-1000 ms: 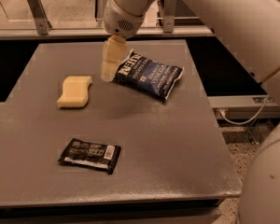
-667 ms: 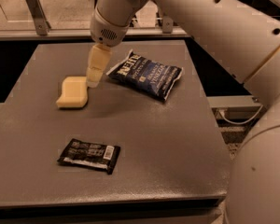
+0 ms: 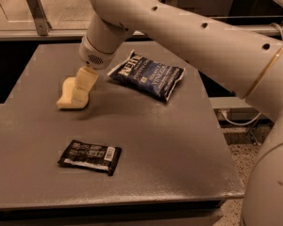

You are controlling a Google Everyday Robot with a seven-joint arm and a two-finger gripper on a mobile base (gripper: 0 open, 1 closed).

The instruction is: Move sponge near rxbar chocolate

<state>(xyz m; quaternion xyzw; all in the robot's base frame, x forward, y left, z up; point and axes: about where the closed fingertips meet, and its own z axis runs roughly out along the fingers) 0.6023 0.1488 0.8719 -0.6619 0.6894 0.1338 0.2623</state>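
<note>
The pale yellow sponge (image 3: 66,97) lies on the grey table (image 3: 170,140) at the left of middle. My gripper (image 3: 81,92) hangs from the arm coming in from the upper right and is down over the right half of the sponge, its cream fingers (image 3: 85,81) covering that part. The rxbar chocolate (image 3: 90,156), a flat black wrapper with white text and a barcode patch, lies nearer the front edge, below and a little right of the sponge.
A dark blue chip bag (image 3: 148,75) lies at the back middle of the table, to the right of my gripper. My large white arm (image 3: 203,36) spans the upper right. The table's right edge drops to a speckled floor (image 3: 245,140).
My gripper has moved left and down from beside the chip bag onto the sponge. The sponge, bar and bag have stayed in place.
</note>
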